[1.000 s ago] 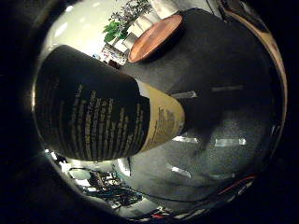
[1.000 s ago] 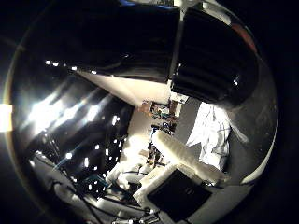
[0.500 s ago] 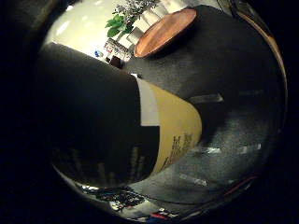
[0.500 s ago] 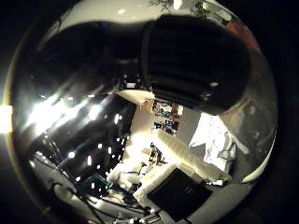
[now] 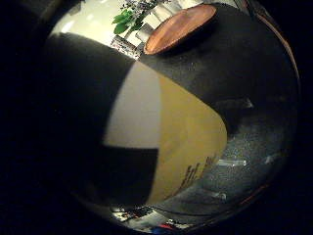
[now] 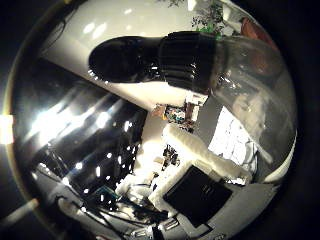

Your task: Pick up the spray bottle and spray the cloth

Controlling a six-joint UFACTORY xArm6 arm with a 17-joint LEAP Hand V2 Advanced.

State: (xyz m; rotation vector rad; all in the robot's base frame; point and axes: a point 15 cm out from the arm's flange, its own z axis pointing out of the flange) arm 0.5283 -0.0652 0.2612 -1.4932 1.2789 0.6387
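Note:
The spray bottle (image 5: 146, 142) fills much of the little finger side palm view, very close to the palm of my hand. Its body is dark, with a white panel and a yellow label carrying small print. It stands on a dark grey table (image 5: 254, 78). In the thumb side palm view I see the bottle's glossy black spray head (image 6: 130, 57), a ribbed black collar (image 6: 187, 60) and the clear shoulder (image 6: 245, 75) below it. No cloth can be made out for certain in either view.
A round wooden disc (image 5: 178, 27) lies on the table beyond the bottle, with a green plant (image 5: 124, 19) behind it. Short pale tape marks (image 5: 232, 162) are stuck on the table top. A white patch (image 6: 232, 142) shows past the bottle's shoulder.
The bottle has grown much larger in the little finger side view, so the palm has closed in on it. The spray head now spans only the upper middle of the thumb side view.

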